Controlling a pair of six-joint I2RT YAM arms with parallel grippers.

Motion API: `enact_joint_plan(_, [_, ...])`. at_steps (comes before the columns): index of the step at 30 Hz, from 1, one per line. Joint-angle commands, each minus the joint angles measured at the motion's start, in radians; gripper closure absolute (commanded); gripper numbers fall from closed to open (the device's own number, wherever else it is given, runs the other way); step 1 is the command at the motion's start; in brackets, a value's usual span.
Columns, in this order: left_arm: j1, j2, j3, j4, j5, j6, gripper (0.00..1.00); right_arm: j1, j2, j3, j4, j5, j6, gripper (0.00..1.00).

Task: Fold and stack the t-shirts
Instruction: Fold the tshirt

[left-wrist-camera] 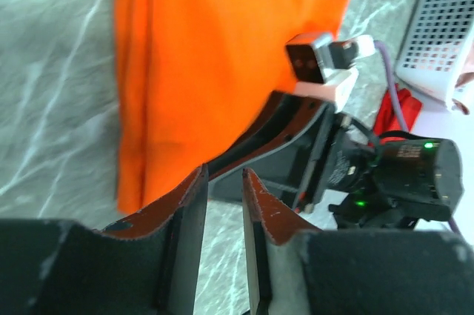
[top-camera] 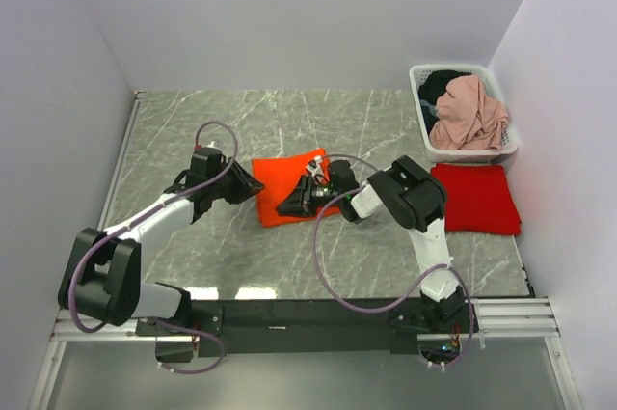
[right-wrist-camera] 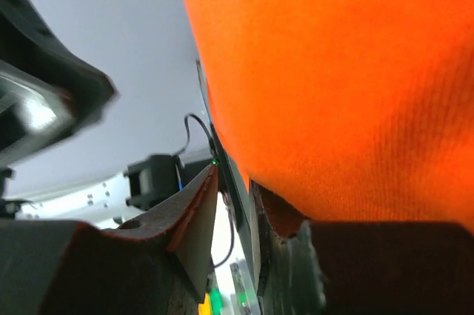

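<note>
The orange t-shirt (top-camera: 280,178) lies folded into a small rectangle mid-table, and it fills the top of the left wrist view (left-wrist-camera: 200,55). My left gripper (top-camera: 253,188) is at its left edge, jaws open a narrow gap (left-wrist-camera: 224,174) with only bare table between them. My right gripper (top-camera: 289,205) lies on its side over the shirt, reaching in from the right, open (right-wrist-camera: 234,179). Orange cloth (right-wrist-camera: 348,70) rests over its right finger, and the gap itself holds nothing. The red t-shirt (top-camera: 477,200) lies folded flat at the right.
A white laundry basket (top-camera: 453,68) with pink and dark clothes stands at the back right, just behind the red t-shirt; its mesh wall (left-wrist-camera: 437,41) shows in the left wrist view. Grey walls close in the left, back and right of the marble table (top-camera: 193,121).
</note>
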Motion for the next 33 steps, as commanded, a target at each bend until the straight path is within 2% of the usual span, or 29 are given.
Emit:
enact_joint_plan(1, [0.003, -0.052, -0.034, -0.018, -0.038, 0.03, 0.68, -0.003, 0.064, -0.035, 0.017, 0.114, 0.066, 0.68])
enact_joint_plan(5, [0.004, -0.048, -0.025, -0.013, -0.024, 0.037, 0.67, -0.001, -0.069, -0.032, -0.124, 0.132, -0.047, 0.68])
enact_joint_plan(8, [0.004, -0.023, 0.027, 0.002, -0.001, 0.043, 0.66, -0.023, -0.256, -0.017, -0.238, 0.155, -0.124, 0.66])
enact_joint_plan(9, [0.004, -0.012, 0.039, 0.007, 0.006, 0.043, 0.66, -0.042, -0.286, -0.009, -0.302, 0.161, -0.141, 0.66])
enact_joint_plan(12, [0.004, 0.049, 0.072, 0.051, 0.045, 0.039, 0.67, -0.104, -0.347, 0.011, -0.35, 0.149, -0.192, 0.65])
enact_joint_plan(15, [0.003, 0.126, 0.078, 0.093, 0.069, 0.03, 0.71, -0.161, -0.314, 0.014, -0.33, 0.109, -0.204, 0.65])
enact_joint_plan(18, [0.006, 0.189, 0.063, 0.122, 0.066, 0.025, 0.73, -0.224, -0.231, -0.01, -0.234, 0.062, -0.161, 0.65])
enact_joint_plan(25, [0.063, 0.25, -0.008, 0.121, 0.042, 0.031, 0.77, -0.308, -0.087, -0.078, -0.121, 0.046, -0.155, 0.66])
enact_joint_plan(27, [0.082, 0.227, -0.014, 0.087, 0.048, 0.045, 0.75, -0.32, -0.108, -0.098, -0.129, 0.034, -0.158, 0.66])
enact_joint_plan(28, [0.083, 0.212, -0.008, 0.056, 0.042, 0.055, 0.71, -0.32, -0.132, -0.107, -0.141, 0.025, -0.18, 0.66])
enact_joint_plan(29, [0.083, 0.168, 0.012, 0.032, 0.005, 0.069, 0.68, -0.322, -0.197, -0.111, -0.173, 0.029, -0.207, 0.66])
enact_joint_plan(33, [0.083, 0.034, 0.061, -0.117, -0.105, 0.149, 0.56, -0.322, -0.378, -0.089, -0.522, 0.115, -0.396, 0.64])
